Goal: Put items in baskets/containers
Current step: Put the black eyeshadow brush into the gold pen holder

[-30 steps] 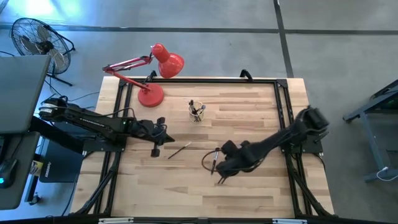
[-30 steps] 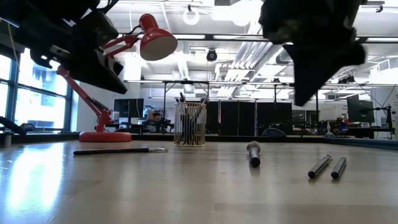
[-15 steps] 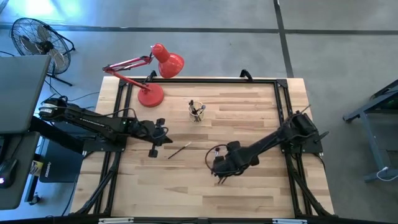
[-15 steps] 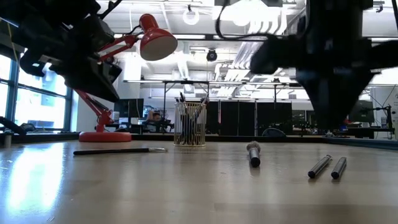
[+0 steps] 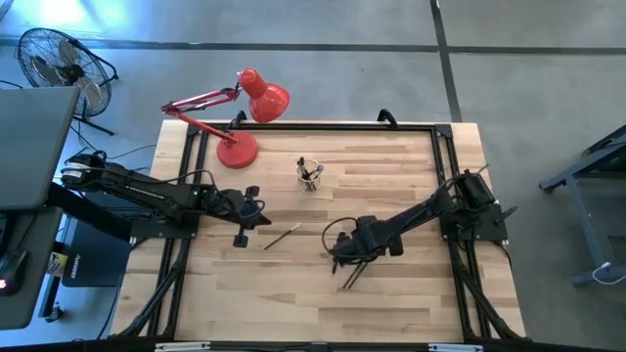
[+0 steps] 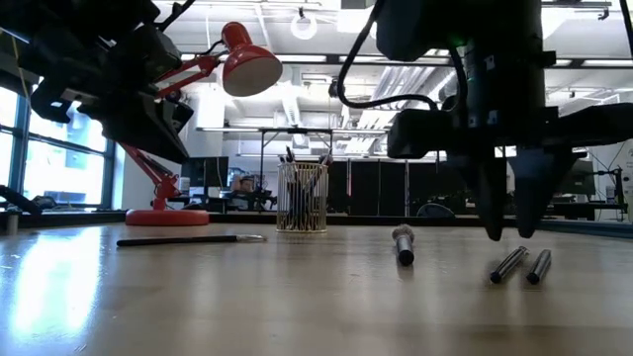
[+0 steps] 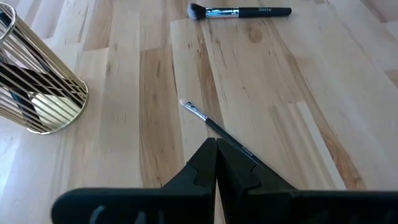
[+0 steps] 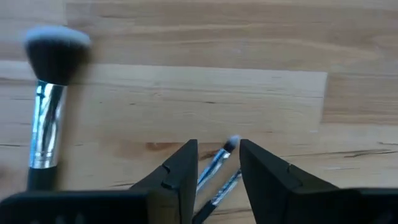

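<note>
A round see-through cup of thin gold wires [image 5: 310, 175] stands at the table's far middle with several brushes upright in it. One thin dark brush [image 5: 282, 236] lies flat on the table. My left gripper [image 5: 241, 238] is shut and empty above that brush's handle end [image 7: 239, 148]. Two thin brushes [image 8: 219, 169] lie side by side on the table. My right gripper [image 8: 217, 152] is open and points down just above them, one finger on either side, touching neither [image 6: 504, 232]. A thick-headed brush [image 8: 46, 112] lies beside them.
A red desk lamp [image 5: 238, 147] stands at the far left corner, its head [image 6: 247, 64] reaching over the table. A black frame [image 5: 435, 132] runs around the table's edges. Bare wood lies between the cup and the loose brushes.
My right gripper has come down and tipped until its fingers point straight down, close above the two thin brushes. The brushes have not moved.
</note>
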